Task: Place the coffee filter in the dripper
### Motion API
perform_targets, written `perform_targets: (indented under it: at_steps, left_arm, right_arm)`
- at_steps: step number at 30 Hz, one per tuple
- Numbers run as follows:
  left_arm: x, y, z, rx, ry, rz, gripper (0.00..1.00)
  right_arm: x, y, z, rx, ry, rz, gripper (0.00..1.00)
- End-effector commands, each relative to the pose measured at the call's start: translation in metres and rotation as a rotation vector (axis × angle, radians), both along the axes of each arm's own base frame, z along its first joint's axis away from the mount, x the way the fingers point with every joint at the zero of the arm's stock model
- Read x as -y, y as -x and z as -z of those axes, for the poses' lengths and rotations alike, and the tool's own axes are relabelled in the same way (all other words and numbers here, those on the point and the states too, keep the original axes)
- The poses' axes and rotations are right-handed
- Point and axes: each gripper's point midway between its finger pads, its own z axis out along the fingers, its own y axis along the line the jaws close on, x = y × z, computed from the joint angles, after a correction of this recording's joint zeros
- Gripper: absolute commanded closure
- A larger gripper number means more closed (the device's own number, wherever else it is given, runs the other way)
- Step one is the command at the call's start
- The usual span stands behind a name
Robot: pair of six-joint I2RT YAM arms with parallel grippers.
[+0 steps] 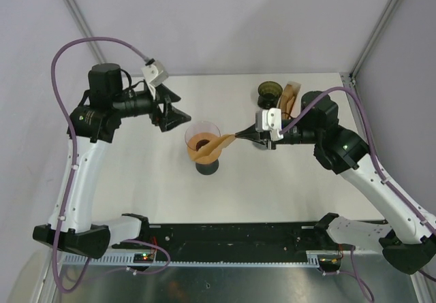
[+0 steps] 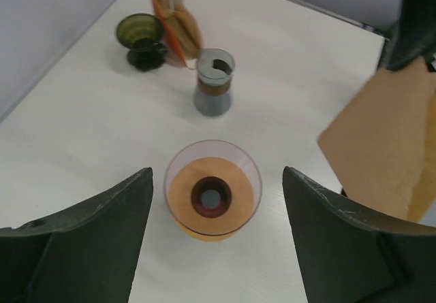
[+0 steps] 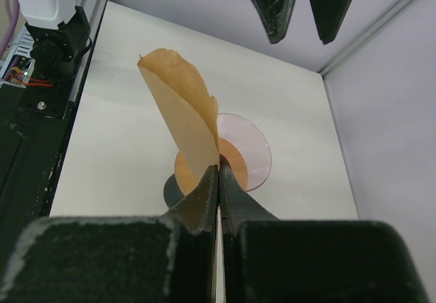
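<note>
Items on your worktop (image 1: 136, 180), as you see them from above:

1. Dripper (image 1: 197, 131): clear glass cone with an orange lining on a dark foot. It stands upright near the middle of the worktop, mouth open.
2. Filter (image 1: 214, 146): a folded piece of brown paper, pinched at one corner and held on edge. Your top view has it lying across the dripper's near right rim. The left wrist view shows it raised and off to the dripper's right, so it is not seated in the cone. You cannot tell whether it touches the rim.
3. Right hand (image 1: 240, 136): just right of the dripper, fingers pressed together on the filter's corner.
4. Left hand (image 1: 182, 109): fingers spread apart and holding nothing, hanging just to the left of the dripper.
5. Green cup (image 1: 268, 93): far right, upright.
6. Paper packet (image 1: 291, 97): just right of the cup.
7. Jar (image 2: 214, 82): brown collar, standing between the cup and the dripper.
</note>
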Motion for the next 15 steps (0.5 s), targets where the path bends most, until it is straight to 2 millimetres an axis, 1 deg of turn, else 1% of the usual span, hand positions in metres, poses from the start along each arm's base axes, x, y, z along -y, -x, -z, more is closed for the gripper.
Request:
perform_targets:
  at_steps: [1, 4, 7, 9, 15]
  left_arm:
    - [0.012, 0.044, -0.005, 0.045, -0.01, 0.195, 0.2]
    - [0.022, 0.065, -0.003, 0.049, -0.011, 0.295, 0.2]
    - [0.032, 0.08, 0.002, 0.039, -0.036, 0.36, 0.21]
    - [0.035, 0.084, 0.002, 0.041, -0.049, 0.375, 0.2]
    - [0.036, 0.09, -0.016, 0.07, -0.035, 0.379, 0.18]
  right_arm:
    - [-0.005, 0.008, -0.004, 0.037, -0.003, -0.049, 1.0]
    - [-0.009, 0.007, -0.003, 0.037, -0.005, -0.047, 1.0]
    - [-0.014, 0.007, -0.004, 0.043, -0.009, -0.048, 1.0]
    - [-0.015, 0.007, -0.003, 0.042, -0.007, -0.05, 1.0]
    - [-0.017, 0.003, 0.002, 0.03, 0.009, -0.032, 1.0]
